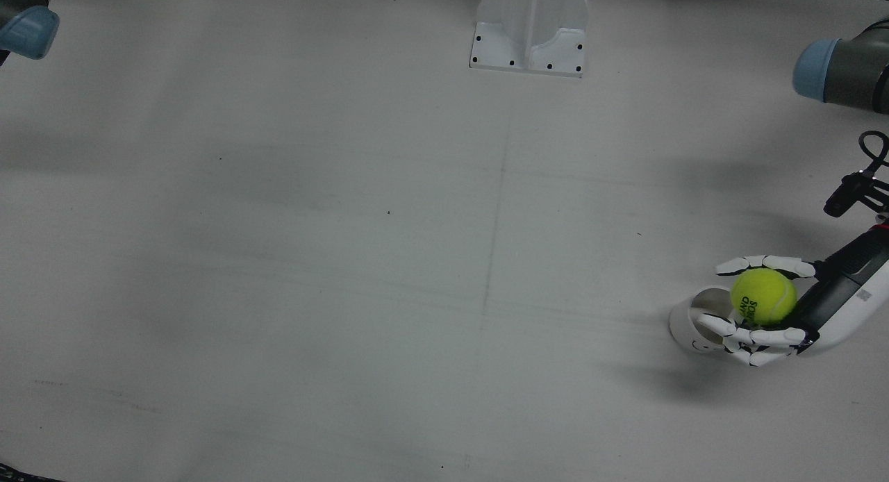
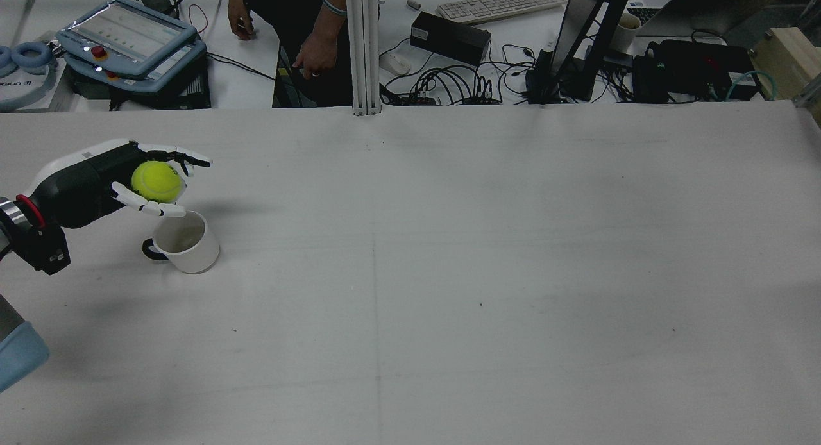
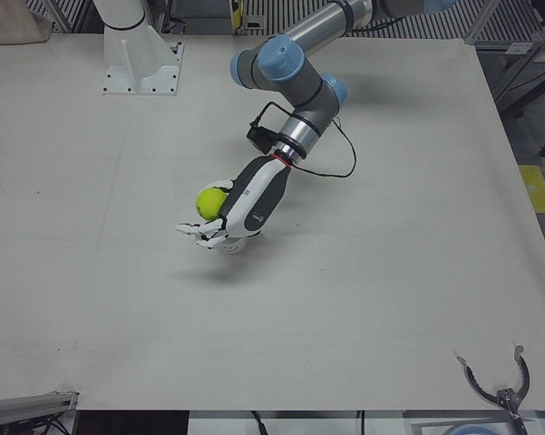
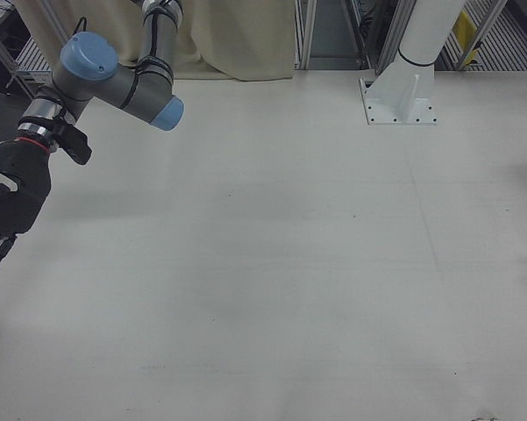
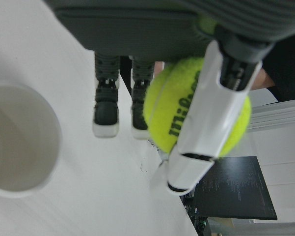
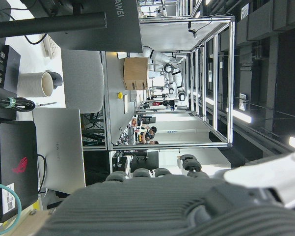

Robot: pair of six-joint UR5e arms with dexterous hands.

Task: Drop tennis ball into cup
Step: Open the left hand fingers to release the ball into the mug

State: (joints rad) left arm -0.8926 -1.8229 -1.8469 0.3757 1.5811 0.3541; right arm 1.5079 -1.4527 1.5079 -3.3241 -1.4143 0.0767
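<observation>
Our left arm (image 3: 295,63) reaches out over the table and slopes down to its wrist, the left hand (image 2: 138,182) held above the surface with its fingers (image 1: 764,264) curled round the ball (image 2: 157,181), palm turned sideways. Our right arm (image 4: 114,79) bends at the elbow, and the right hand (image 4: 4,206) hangs at the table's edge, fingers pointing down, their spread unclear.
</observation>
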